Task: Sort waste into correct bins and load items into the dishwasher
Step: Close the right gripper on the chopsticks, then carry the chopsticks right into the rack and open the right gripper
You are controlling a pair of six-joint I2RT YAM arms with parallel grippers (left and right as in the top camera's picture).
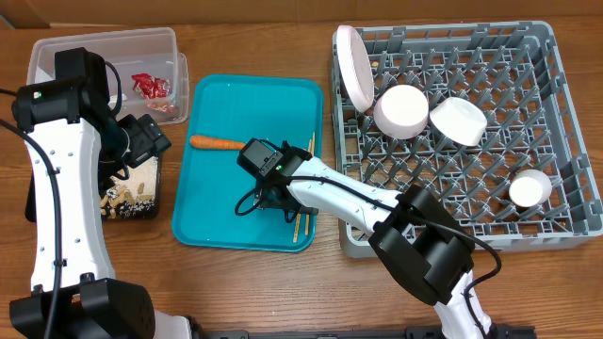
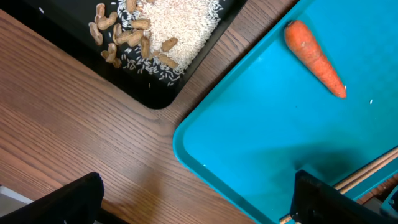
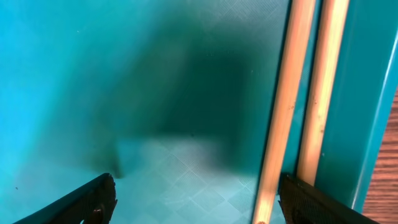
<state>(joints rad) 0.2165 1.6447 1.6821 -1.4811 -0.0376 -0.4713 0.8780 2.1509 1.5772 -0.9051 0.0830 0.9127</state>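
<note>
The orange carrot (image 1: 215,143) (image 2: 314,57) lies on the teal serving tray (image 1: 217,217). Two wooden chopsticks (image 1: 299,226) (image 3: 289,106) lie along that tray's right rim. My right gripper (image 1: 271,196) (image 3: 199,205) is open, low over the tray floor; one chopstick runs just inside its right finger, the other at that finger. My left gripper (image 1: 149,139) (image 2: 199,208) hangs open and empty above the wood between the black tray (image 1: 155,209) (image 2: 74,43) and the teal tray. Whole peanuts (image 2: 127,37) and white rice lie in the black tray. The red wrapper (image 1: 155,87) lies in the clear tub (image 1: 57,47).
The grey dish rack (image 1: 565,85) at the right holds an upright plate (image 1: 353,66), two bowls (image 1: 402,110) (image 1: 459,121) and a cup (image 1: 529,188). My right arm stretches from the table's front across the rack's near-left corner.
</note>
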